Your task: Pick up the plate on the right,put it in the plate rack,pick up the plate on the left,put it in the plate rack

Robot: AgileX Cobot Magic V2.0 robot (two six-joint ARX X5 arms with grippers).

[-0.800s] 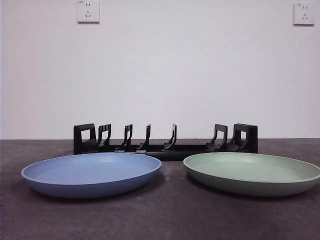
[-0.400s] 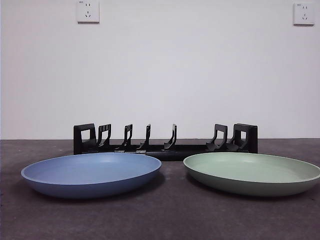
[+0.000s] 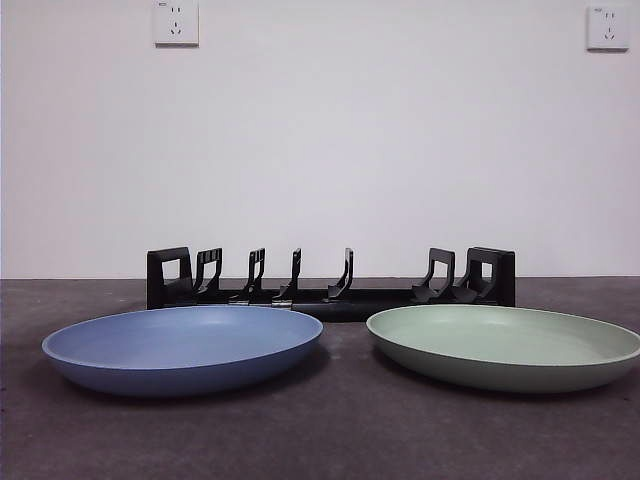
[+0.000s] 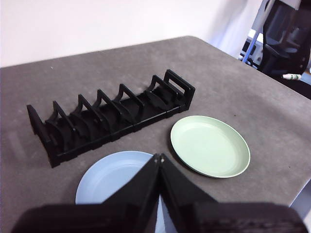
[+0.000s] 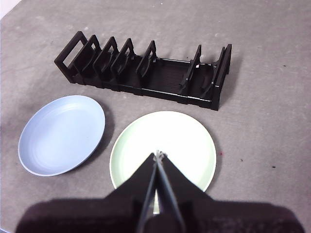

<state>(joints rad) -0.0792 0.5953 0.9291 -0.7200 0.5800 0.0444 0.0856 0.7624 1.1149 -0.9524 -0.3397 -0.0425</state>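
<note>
Step one pending: right gripper (image 5: 159, 155), jaws together, hangs above round pale green plate (image 5: 163, 148); it must open, descend, grip the rim, then reach black plastic rack (image 5: 146, 70).

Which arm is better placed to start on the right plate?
Probably the right: its shut gripper hangs above the green plate, while the left gripper, also shut, hangs above the blue plate. The rack holds nothing.

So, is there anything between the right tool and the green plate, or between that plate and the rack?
Nothing visible. The right tool, jaws shut, hangs above the round pale green plate. Only bare table lies between it and the long black plastic plate rack behind.
</note>
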